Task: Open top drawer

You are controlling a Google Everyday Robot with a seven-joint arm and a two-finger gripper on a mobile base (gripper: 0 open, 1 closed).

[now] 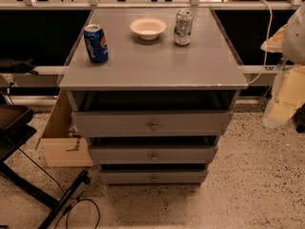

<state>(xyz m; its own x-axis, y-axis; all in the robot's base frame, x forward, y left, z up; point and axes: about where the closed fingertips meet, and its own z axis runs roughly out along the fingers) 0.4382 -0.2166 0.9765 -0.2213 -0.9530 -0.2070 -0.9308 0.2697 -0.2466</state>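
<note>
Evidently jaws at far right edge, apart from top drawer [152,123]; spread: fully open.

The top drawer [152,123] is being shown in flat grey, matching the cabinet [152,63]. On the cabinet, a blue can [96,43], a cream bowl [148,27] and a silver-green can [183,27] are being seen. Right of the cabinet, the gripper [285,97] is being seen in pale cream. Below the cabinet, speckled beige floor [248,190] is being shown.
</note>
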